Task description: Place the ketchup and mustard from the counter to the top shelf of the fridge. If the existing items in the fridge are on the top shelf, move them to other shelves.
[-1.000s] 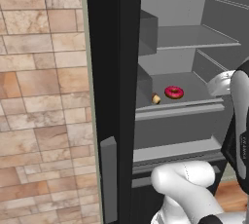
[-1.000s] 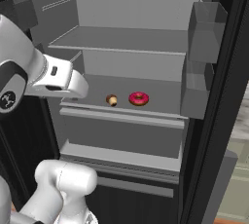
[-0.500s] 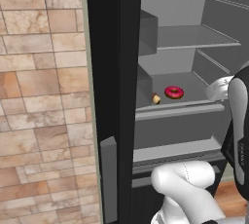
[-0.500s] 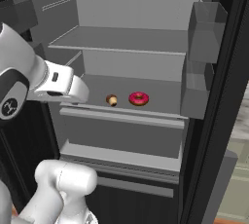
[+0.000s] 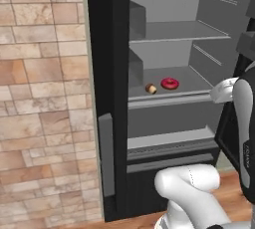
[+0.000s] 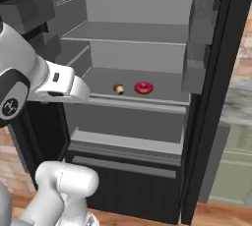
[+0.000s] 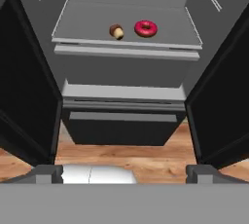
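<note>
Hand view is showing you jaws apart, empty; donut (image 7: 145, 28) and cupcake (image 7: 116, 31) are sitting on a lower shelf (image 7: 87, 21), bottles still unplaced.

A: Item one, fridge (image 6: 206, 136): doors open, two shelves listed inside.

B: Contents?

A: Donut (image 6: 143, 88) and cupcake (image 6: 118, 89), both on the lower shelf (image 6: 162, 92), side by side near its middle, just apart. Cupcake left of donut. Top shelf (image 6: 133, 32) sits above them.

B: Surroundings?

A: Door bins (image 6: 199, 48) at right. Counter (image 6: 238, 107) far right, beyond the door. Brick wall (image 5: 40, 98) at left.
</note>
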Tool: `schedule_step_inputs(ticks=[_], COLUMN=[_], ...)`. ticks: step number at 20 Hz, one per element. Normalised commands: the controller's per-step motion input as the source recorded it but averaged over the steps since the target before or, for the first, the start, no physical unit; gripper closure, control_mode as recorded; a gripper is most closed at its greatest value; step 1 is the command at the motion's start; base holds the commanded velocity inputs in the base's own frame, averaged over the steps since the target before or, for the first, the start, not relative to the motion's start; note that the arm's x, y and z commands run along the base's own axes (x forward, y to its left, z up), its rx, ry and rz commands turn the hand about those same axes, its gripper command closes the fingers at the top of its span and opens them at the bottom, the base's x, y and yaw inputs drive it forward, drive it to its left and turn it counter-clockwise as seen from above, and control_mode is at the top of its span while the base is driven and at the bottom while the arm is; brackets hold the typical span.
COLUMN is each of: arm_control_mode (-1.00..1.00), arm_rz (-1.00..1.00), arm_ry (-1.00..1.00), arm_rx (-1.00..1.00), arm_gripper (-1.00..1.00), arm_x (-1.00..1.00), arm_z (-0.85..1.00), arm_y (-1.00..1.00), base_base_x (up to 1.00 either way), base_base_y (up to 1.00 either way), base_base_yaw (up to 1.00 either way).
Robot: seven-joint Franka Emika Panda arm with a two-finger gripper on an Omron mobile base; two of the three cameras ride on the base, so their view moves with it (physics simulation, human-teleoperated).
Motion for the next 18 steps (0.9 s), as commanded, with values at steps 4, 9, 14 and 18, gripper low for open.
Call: schedule_step_inputs(ticks=[4,9,14,18], arm_control_mode=[1.0,1.0,1.0,1.0], arm_rz=[0.0,0.0,0.0,0.0], arm_ry=[0.0,0.0,0.0,0.0], arm_rx=[0.0,0.0,0.0,0.0], arm_gripper=[-1.0,-1.0,-1.0,-1.0], arm_x=[0.0,0.0,0.0,0.0], arm_z=[0.0,0.0,0.0,0.0], arm_y=[0.0,0.0,0.0,0.0], base_base_x=[-0.98,-1.0,-0.95,-0.23], base_base_y=[0.0,-0.04,-0.18,-0.84], base_base_yaw=[-0.01,-0.04,-0.11,-0.25])
